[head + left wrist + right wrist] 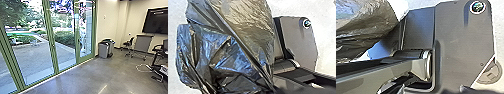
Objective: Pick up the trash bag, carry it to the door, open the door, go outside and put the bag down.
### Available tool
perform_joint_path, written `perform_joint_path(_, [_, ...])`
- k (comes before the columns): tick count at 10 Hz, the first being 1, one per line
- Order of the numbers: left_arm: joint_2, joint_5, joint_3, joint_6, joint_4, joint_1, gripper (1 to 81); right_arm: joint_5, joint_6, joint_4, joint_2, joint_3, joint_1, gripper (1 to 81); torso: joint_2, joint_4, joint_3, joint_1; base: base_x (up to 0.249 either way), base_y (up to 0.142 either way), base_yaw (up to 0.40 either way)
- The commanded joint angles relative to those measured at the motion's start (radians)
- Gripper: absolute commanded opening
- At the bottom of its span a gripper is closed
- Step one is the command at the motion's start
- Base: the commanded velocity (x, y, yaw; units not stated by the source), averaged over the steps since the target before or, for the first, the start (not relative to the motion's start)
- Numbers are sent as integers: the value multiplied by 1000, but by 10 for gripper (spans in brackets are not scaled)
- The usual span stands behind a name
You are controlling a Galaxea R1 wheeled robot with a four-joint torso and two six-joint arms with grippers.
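Presently | trash bag (230,42) apparently nearer my left wrist | green-framed door (86,58) roughly ahead | left gripper, right gripper: hold cannot be told

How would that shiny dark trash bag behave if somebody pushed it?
The trash bag would probably crumple, since its thin-looking film is full of creases. Its bulging shape suggests contents that might shift, and the shiny surface may be slippery.
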Motion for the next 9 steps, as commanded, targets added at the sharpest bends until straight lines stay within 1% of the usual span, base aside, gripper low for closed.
perform_joint_path(1, [-6, 60, -2, 6, 6, -67, 10, -65, -6, -10, 17, 6, 48, 811, 0, 0, 0, 0, 153, 0, 0])
perform_joint_path(9, [2, 62, -2, 6, 9, -67, 10, -65, -6, -9, 15, 4, 45, 811, 0, 0, 0, 0, 153, 0, 0])
